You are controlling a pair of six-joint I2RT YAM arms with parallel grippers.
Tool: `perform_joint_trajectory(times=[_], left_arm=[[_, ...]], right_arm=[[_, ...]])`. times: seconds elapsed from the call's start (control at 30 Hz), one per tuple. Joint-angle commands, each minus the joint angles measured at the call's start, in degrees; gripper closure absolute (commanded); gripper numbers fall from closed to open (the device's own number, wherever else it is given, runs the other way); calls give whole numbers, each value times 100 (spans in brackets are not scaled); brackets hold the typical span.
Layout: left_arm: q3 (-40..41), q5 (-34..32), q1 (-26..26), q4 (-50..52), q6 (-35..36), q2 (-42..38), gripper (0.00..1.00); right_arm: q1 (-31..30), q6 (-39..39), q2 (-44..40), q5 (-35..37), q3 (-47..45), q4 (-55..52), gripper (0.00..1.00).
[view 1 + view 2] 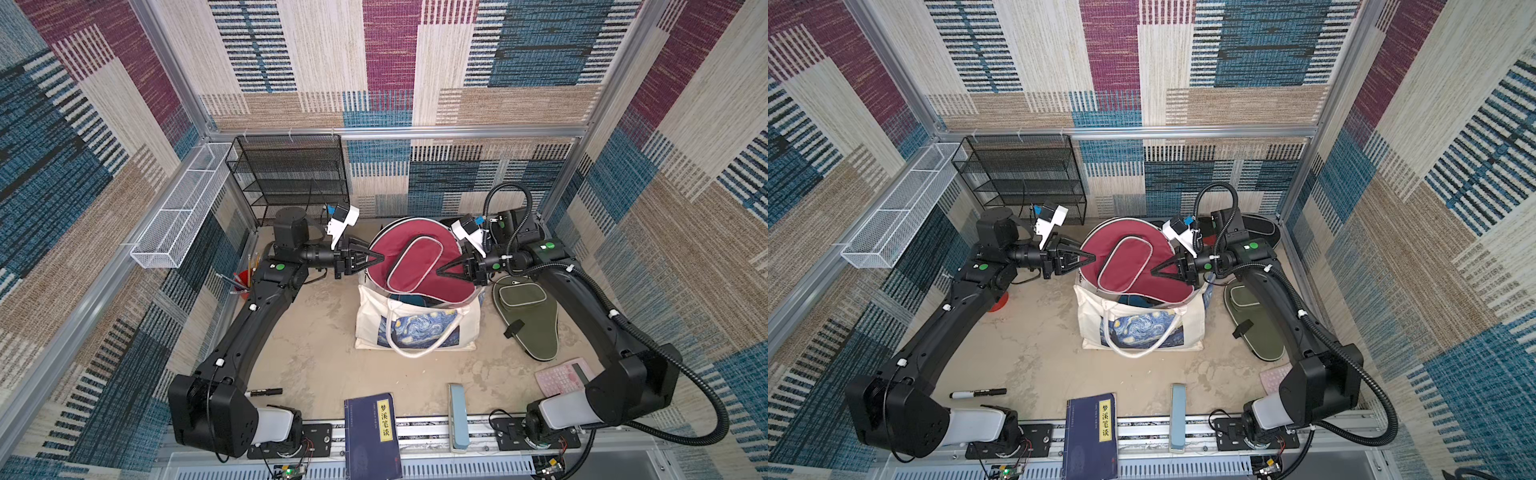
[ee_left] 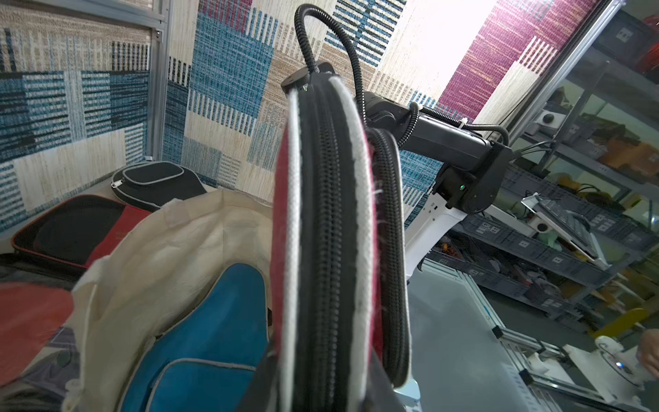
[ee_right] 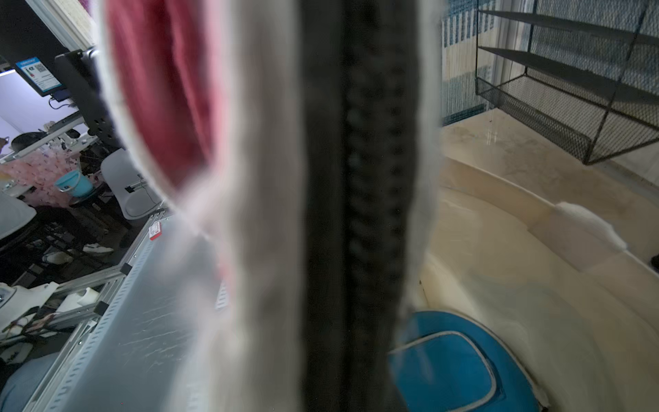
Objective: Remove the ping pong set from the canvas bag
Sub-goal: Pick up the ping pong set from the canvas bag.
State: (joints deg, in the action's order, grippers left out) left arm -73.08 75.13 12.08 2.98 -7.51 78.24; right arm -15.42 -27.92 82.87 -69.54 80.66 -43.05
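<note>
A maroon case (image 1: 415, 262) (image 1: 1133, 266) of the ping pong set hangs tilted over the mouth of the cream canvas bag (image 1: 370, 320) (image 1: 1090, 320). My left gripper (image 1: 380, 258) (image 1: 1093, 258) is shut on its left rim; the zip edge (image 2: 328, 249) fills the left wrist view. My right gripper (image 1: 439, 272) (image 1: 1152, 273) is shut on its right side, its fingers hidden behind the blurred edge (image 3: 356, 214). A blue case (image 2: 214, 321) (image 3: 463, 367) lies inside the bag. An olive green case (image 1: 528, 320) lies right of the bag. A black case (image 2: 153, 182) and a black-and-red case (image 2: 78, 228) lie behind it.
A black mesh shelf (image 1: 291, 178) stands at the back left, with a white wire basket (image 1: 178, 212) on the left wall. Along the front edge lie a marker (image 1: 266, 391), a dark blue book (image 1: 372, 432) and a pale blue block (image 1: 457, 415). A pink calculator (image 1: 561, 376) lies front right.
</note>
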Motion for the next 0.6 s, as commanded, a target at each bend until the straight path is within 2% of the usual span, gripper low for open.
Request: perform_joint_trajectory(times=[0.0, 0.1, 0.2, 0.33, 0.4, 0.57], left_arm=[[-92, -390, -12, -127, -75, -75, 92], [-22, -968, -51, 202, 172, -289, 42], [334, -1527, -197, 115, 144, -695, 19], [856, -1977, -415, -274, -186, -1212, 10], [1006, -2065, -421, -424, -353, -1364, 10], [1586, -1815, -330, -2147, -1554, -1251, 8]], right_arm=[[-40, 226, -180, -237, -100, 740, 100], [-27, 810, -450, -90, -268, 1482, 100], [47, 1707, -803, 57, -514, 2475, 100], [153, 2835, -1124, 351, -705, 3611, 100], [167, 3346, -1150, 577, -675, 3962, 100], [168, 4943, -955, 593, -657, 5207, 100]])
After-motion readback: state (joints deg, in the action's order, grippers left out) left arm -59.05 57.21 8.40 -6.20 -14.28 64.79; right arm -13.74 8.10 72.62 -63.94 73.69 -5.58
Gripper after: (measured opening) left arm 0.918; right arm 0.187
